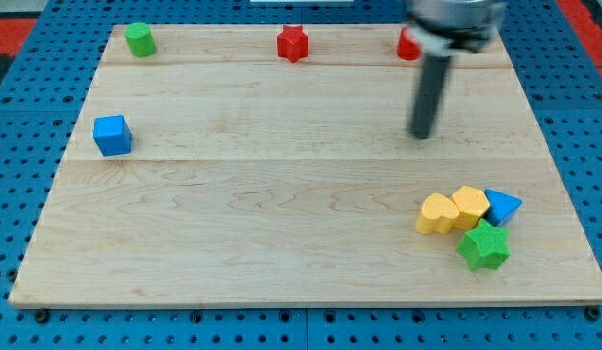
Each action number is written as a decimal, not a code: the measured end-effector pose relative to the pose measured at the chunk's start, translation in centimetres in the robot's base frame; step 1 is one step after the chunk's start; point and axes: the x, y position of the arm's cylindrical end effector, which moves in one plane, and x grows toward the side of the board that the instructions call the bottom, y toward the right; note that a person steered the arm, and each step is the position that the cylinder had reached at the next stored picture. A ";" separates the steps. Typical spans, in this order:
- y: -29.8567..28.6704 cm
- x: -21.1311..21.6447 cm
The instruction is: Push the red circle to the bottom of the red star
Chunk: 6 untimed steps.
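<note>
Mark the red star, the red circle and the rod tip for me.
Red star block (293,43): camera view, its top face.
Red circle block (407,47): camera view, visible left part.
My tip (420,135): camera view, rod's lower end.

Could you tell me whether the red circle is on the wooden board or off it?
On the board. The red circle sits near the top edge, right of the red star, partly hidden by the arm; my tip is below it, apart.

From my tip (421,135), bare wooden board (281,214) lies open toward the red star block (293,43) at upper left; the red circle block (407,47), partly hidden above, and the yellow, blue and green blocks at lower right stand near
</note>
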 end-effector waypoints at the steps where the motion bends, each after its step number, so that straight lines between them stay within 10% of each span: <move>1: 9.1 -5.5; 4: -0.1 -17.8; 6: -16.9 -13.1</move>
